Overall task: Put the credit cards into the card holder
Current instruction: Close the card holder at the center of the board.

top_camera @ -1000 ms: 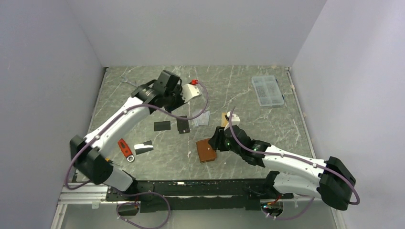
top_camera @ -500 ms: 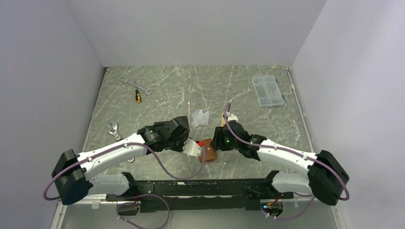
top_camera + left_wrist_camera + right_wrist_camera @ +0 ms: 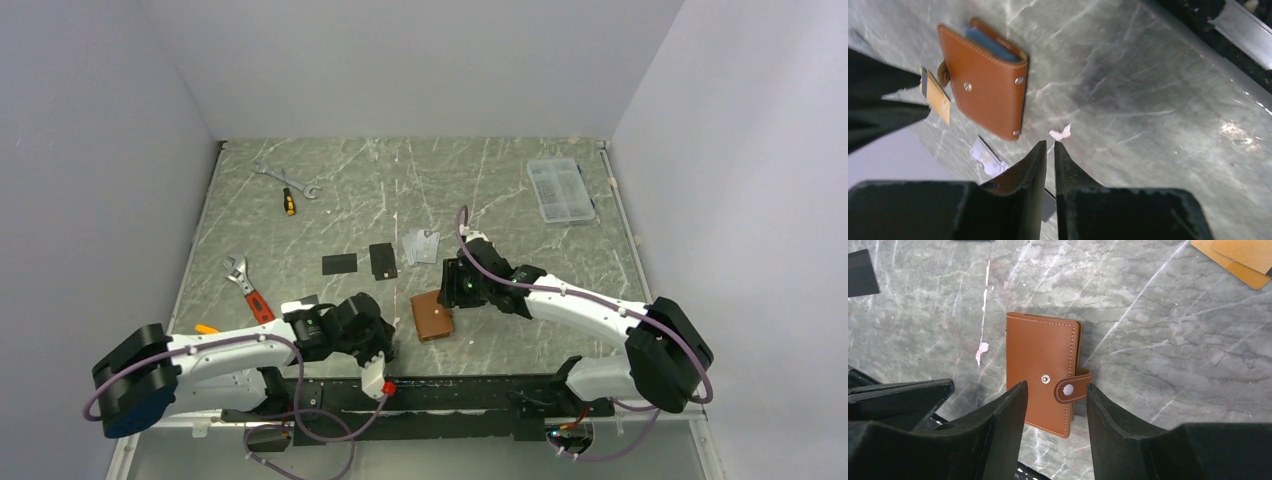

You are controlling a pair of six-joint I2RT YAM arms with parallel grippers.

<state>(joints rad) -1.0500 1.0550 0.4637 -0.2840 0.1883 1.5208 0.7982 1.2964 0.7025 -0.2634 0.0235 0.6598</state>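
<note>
1. The left tool (image 3: 1049, 145) is all but closed. Only a thin slit shows between its two dark fingers, and nothing sits in it. It hangs low over the tabletop (image 3: 1158, 100), close to the rail at the near edge.
2. The right tool (image 3: 1055, 385) stands about half open and has hold of nothing. It hovers over the card holder (image 3: 1040, 360), one finger on each side of the snap tab (image 3: 1073, 387). Whether the fingers touch the leather cannot be told.
3. The card holder lies flat and folded shut at the near middle of the tabletop, between the two arms. The tab wraps round one long edge, and its button sits beside the stud on the cover, not on it. In the left wrist view a strip of blue-grey lining shows at one end.
4. The credit cards seen here all lie outside the holder. A black card (image 3: 339, 263) and a second black card (image 3: 383, 260) lie side by side beyond it. A small pile of silver-grey cards (image 3: 421, 245) lies just to their right. An orange card (image 3: 938, 102) with a dark stripe lies well beyond the holder, to the right.
5. A clear compartment box (image 3: 560, 188) sits far right. A wrench (image 3: 270, 172) and a yellow-handled screwdriver (image 3: 289, 203) lie far left. A red-handled adjustable wrench (image 3: 248, 287) lies nearer on the left.
</note>
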